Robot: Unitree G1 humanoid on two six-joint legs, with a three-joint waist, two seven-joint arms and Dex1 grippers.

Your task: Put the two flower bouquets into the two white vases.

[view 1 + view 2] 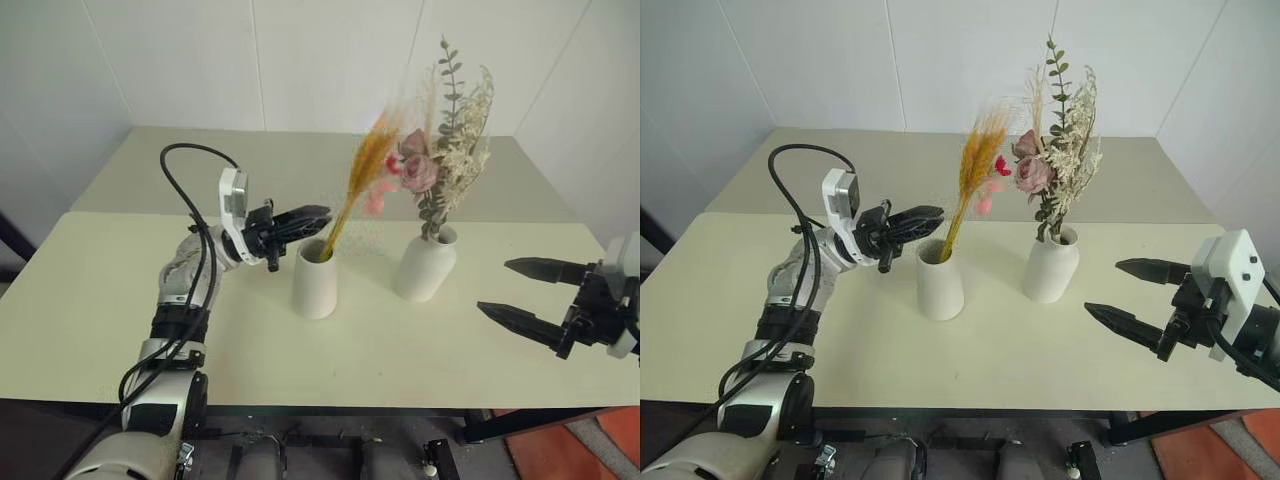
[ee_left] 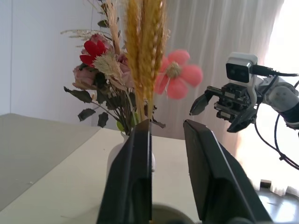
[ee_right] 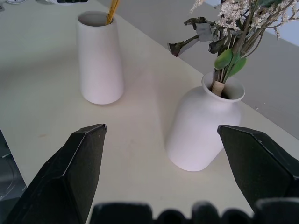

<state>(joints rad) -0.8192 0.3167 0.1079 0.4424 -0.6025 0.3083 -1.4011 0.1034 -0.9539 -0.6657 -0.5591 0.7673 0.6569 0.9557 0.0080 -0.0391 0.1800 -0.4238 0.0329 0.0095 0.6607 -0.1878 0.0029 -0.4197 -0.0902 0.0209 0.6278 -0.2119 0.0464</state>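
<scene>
Left claw [image 1: 925, 217]: black fingers slightly parted, a gap showing between them in the left wrist view; nothing clamped. Tips sit just above the rim of the tapered matte white cone vase [image 1: 939, 282], beside the yellow stem.

Slim bouquet with yellow stem, orange plumes and pink-red blossoms [image 1: 978, 160]: stem foot inside the cone vase's wide mouth, leaning away from the left claw toward the other vase. Plumes blurred in the left eye view; the small blossoms are hard to make out there.

Right claw [image 1: 1140, 296]: fingers spread wide, empty, hovering over the pale cream tabletop [image 1: 1000, 350], well apart from both vases.

Rounded egg-shaped white vase [image 1: 1050, 266]: narrow mouth, stands near the cone vase, between it and the right claw. Holds the bushy bouquet of pink roses, green leaves and cream grasses [image 1: 1052, 150], upright. Its top is cut off in the right wrist view.
</scene>
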